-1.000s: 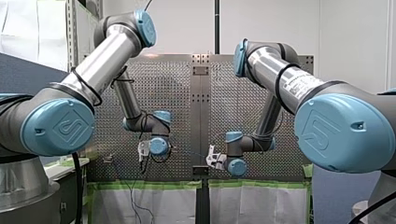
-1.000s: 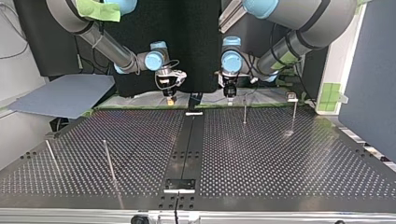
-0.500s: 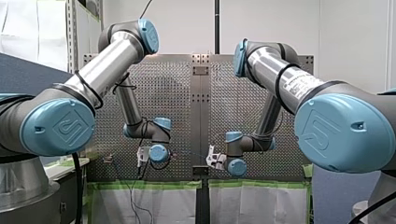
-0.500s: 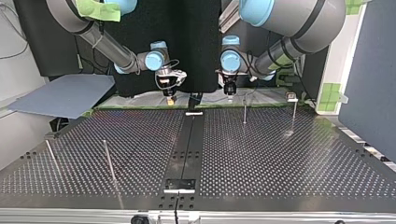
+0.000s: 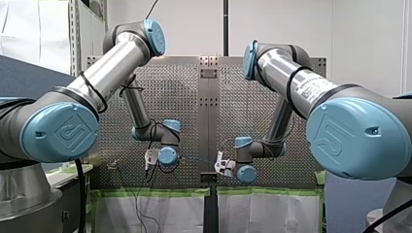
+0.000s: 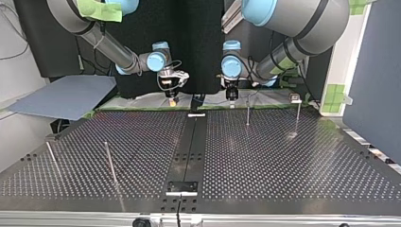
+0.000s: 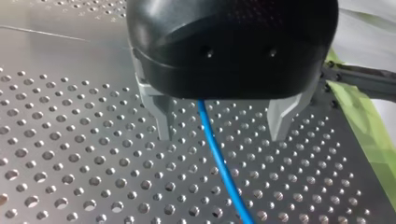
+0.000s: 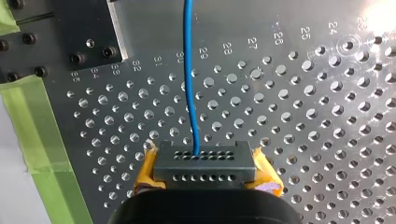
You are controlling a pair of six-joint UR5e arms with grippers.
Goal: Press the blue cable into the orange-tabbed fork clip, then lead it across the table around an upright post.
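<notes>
**Both arms at the worktop edge nearest their bases.** In the top view, the right end effector [image 6: 172, 98] hangs just above the perforated worktop [image 6: 265, 156], beside the dark central strip [image 6: 189, 151]. The left end effector [image 6: 231, 96] hangs at its 3 o'clock, on the other side of the strip.

**Left wrist view.** The left end effector [image 7: 220, 137] is open. Its two metal fingers [image 7: 163, 122] stand well apart above the holes. The blue cable [image 7: 221, 163] comes out from under the black body and runs ahead between them, touching neither.

**Right wrist view.** The right end effector [image 8: 204, 163] is closed on the blue cable [image 8: 188, 84]. Its yellow pads [image 8: 145, 170] flank a grey perforated fingertip block. From this block the cable leads straight ahead over the worktop. Green tape [image 8: 37, 135] borders the worktop beside the end effector.

**Front view.** The cable shows only as a faint line across the gap between the left end effector [image 5: 149, 159] and the right end effector [image 5: 222, 165], which lies at its 3 o'clock.

**Posts, top view.** A near post [image 6: 247, 115] stands upright between 4 and 5 o'clock of the left end effector, close to it. A second post [image 6: 298, 117] stands at the near post's 3 o'clock. Two further posts [image 6: 110, 163] stand at 9 o'clock of the worktop's middle, well apart from both end effectors. The cable touches none of them.
</notes>
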